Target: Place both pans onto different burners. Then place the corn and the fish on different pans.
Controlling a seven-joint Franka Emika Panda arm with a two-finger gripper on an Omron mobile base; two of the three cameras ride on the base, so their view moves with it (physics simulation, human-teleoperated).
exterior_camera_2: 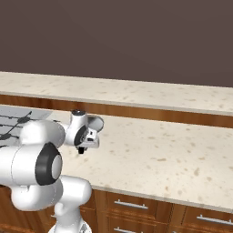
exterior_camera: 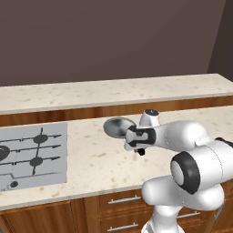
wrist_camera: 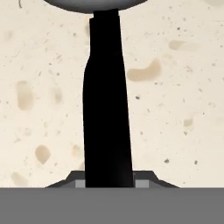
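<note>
A silver-grey pan (exterior_camera: 117,126) rests on the speckled counter right of the hob (exterior_camera: 57,175); its round bowl (exterior_camera_2: 96,122) peeks out behind my wrist. Its long dark handle (wrist_camera: 107,109) runs from the bowl (wrist_camera: 87,3) straight down between my fingers. My gripper (exterior_camera: 140,151) (exterior_camera_2: 81,149) (wrist_camera: 108,183) hangs low over the handle's end, with the jaws pressed against both sides of it. Two burners (exterior_camera: 41,139) (exterior_camera: 36,160) sit bare under the wire grates, about a pan's width left of the pan. The corn and the fish are out of view.
A raised back counter ledge (exterior_camera: 113,93) runs behind the work surface. A small knob sits at the hob's front. Drawers (exterior_camera: 123,200) sit below the counter edge. To the right stretches more speckled counter (exterior_camera_2: 173,150).
</note>
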